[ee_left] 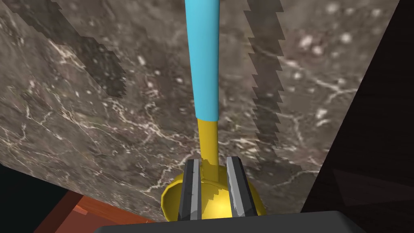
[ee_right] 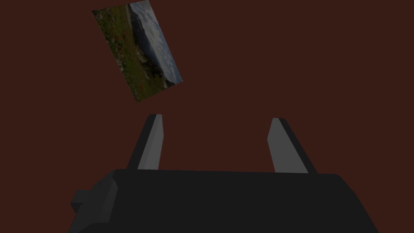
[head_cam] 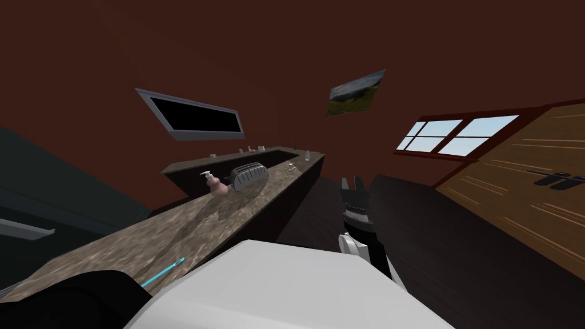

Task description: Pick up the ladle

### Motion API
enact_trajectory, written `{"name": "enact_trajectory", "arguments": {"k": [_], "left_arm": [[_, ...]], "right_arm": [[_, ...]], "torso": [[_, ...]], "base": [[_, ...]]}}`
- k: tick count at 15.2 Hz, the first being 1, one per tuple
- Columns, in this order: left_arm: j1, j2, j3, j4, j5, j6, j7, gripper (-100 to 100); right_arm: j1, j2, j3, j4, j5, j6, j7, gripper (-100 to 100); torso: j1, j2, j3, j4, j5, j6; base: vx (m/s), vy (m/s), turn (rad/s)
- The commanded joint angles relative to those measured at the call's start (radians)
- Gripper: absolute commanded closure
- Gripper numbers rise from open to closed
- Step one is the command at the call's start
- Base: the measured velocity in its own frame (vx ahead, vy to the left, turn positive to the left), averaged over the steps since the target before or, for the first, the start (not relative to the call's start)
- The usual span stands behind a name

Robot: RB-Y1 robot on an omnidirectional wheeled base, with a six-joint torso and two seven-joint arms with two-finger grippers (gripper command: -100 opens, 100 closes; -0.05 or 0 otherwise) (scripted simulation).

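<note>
The ladle is held above the brown marbled counter; it has a light blue handle, a yellow neck and a yellow bowl. My left gripper is shut on the yellow neck just above the bowl, one finger pressing each side. The bowl hangs at the counter's edge, partly hidden behind the fingers. In the head view the blue handle of the ladle pokes out over the near end of the counter. My right gripper is raised off to the right of the counter, open and holding nothing.
Farther along the counter stand a pink soap dispenser and a grey toaster, with small items beyond them. Dark floor runs along the counter's right side. A dark cabinet stands to the left.
</note>
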Motion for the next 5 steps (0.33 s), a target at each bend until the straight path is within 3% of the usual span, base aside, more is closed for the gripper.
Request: {"name": "enact_trajectory", "arguments": {"k": [1,4,5], "left_arm": [[0.000,0.000,0.000,0.000,0.000,0.000,0.000,100],[0.023,0.006,0.021,-0.046,0.015,0.053,0.003,100],[0.016,0.005,0.015,-0.029,0.011,0.033,0.002,100]], "right_arm": [[0.000,0.000,0.000,0.000,0.000,0.000,0.000,0],[0.000,0.000,0.000,0.000,0.000,0.000,0.000,0],[0.000,0.000,0.000,0.000,0.000,0.000,0.000,0]], "torso": [[0.000,0.000,0.000,0.000,0.000,0.000],[-0.002,-0.002,-0.001,-0.001,-0.001,0.001],[-0.002,-0.003,-0.002,-0.001,-0.001,0.001]], "base": [[0.000,0.000,0.000],[0.035,-0.024,-0.014],[0.032,-0.016,0.000]]}}
